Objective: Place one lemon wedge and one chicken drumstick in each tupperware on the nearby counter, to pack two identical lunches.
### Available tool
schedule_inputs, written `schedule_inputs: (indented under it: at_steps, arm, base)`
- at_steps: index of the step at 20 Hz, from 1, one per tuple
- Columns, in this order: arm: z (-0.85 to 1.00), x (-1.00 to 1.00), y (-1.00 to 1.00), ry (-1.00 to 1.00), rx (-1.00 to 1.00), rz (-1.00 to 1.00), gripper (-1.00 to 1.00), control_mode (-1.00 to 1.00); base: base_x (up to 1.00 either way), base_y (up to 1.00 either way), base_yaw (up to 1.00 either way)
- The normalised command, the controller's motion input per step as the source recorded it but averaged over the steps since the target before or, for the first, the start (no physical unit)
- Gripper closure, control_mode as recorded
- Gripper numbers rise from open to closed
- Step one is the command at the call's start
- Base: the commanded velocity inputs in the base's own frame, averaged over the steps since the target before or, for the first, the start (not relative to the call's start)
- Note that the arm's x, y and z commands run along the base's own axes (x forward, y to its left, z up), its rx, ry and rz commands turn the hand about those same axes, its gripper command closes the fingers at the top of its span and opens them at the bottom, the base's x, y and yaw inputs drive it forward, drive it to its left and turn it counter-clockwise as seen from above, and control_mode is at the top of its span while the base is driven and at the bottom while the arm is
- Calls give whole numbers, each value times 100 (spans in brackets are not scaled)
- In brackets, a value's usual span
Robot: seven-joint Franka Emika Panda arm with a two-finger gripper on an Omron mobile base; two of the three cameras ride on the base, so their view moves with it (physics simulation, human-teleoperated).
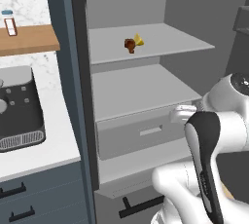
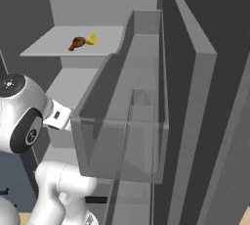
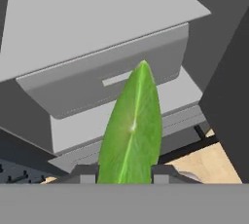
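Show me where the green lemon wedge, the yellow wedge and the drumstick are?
green lemon wedge [image 3: 131,130], hand view, middle of its face.
yellow wedge [image 1: 139,40], left base view, its centre.
drumstick [image 1: 130,45], left base view, its meaty end.

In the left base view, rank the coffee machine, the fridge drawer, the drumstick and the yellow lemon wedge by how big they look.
1. Fridge drawer and coffee machine: look alike in size, and the machine is cut off at the frame edge, so no ranking.
2. Dark reddish-brown drumstick.
3. Yellow lemon wedge, slightly smaller than the drumstick.
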Motion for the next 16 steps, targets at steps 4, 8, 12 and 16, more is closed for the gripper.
schedule_inputs:
  at_steps: [4,8,12,16]
  arm:
    - [-17,-30,0,0,0,8,100,-100]
    - [0,0,0,0,0,3,100,-100]
    - [0,-2,0,0,0,2,100,-100]
    - [0,-16,0,0,0,1,100,-100]
  base:
    - [0,0,0]
    - [0,0,0]
    - [0,0,0]
    - [0,0,0]
